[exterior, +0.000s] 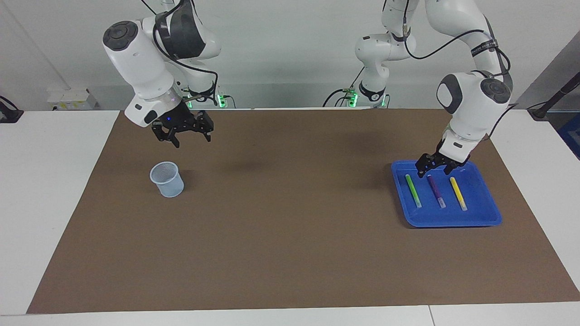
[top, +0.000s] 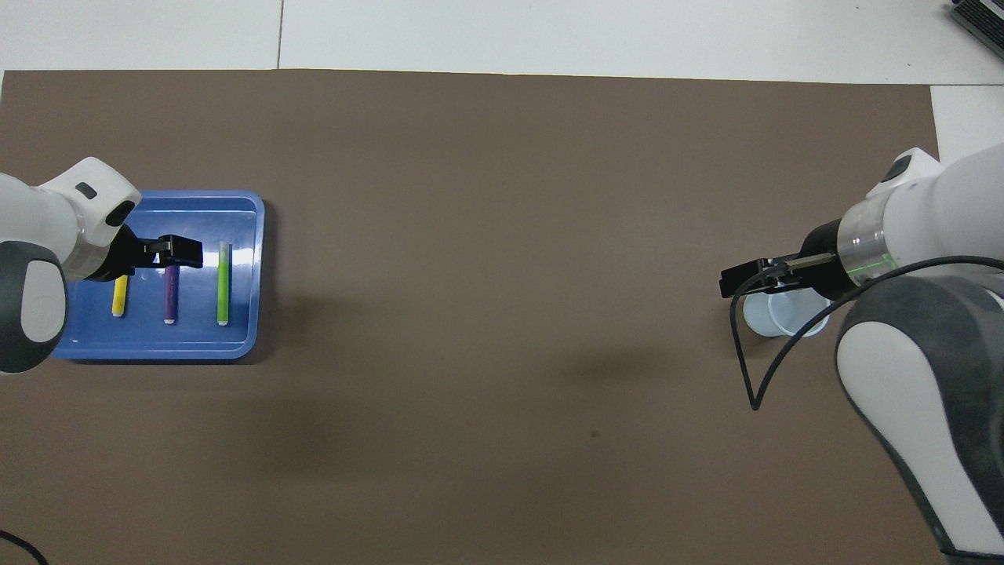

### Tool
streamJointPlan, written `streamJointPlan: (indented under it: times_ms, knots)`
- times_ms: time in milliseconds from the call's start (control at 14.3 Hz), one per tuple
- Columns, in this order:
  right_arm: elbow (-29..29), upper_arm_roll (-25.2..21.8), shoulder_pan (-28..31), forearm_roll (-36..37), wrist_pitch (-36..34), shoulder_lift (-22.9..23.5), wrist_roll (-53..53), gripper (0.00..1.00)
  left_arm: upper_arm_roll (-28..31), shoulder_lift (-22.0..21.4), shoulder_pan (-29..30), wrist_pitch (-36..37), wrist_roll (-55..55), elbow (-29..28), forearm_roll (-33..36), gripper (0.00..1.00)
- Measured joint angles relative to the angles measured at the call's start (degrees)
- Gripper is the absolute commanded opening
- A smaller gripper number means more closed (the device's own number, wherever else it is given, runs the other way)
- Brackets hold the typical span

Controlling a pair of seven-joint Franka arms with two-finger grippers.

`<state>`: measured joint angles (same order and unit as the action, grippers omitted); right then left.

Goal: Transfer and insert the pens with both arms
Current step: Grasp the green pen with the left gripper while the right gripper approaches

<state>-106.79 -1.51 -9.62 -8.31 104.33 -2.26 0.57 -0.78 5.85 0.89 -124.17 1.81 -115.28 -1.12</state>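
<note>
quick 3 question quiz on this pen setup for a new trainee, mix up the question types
1. True or false: all three pens lie in the blue tray.
2. Which pen lies in the middle of the row? A) green pen B) purple pen C) yellow pen
3. Fill in: the right end effector hangs in the air above the table near the plastic ____.

Key:
1. True. None is held.
2. B. The green one lies toward the table's middle, the yellow one toward the left arm's end.
3. Cup. It stands upright on the brown mat, while the left end effector is over the tray's pens.
</note>
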Motion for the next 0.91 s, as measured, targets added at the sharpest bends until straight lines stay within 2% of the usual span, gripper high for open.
streamJointPlan:
  times_ms: [560,910]
  knots:
    - [-0.9,0.0,-1.2,-3.8,4.3,0.5,3.2,1.0,-0.2,7.6,0.0,-8.9,0.0,-0.3,-0.1,0.93]
    - [-1.1,0.0,-2.1,-3.9,6.2,1.5,5.0,1.0,-0.2,10.6,0.0,-12.2,0.0,-0.3,-0.1,0.86]
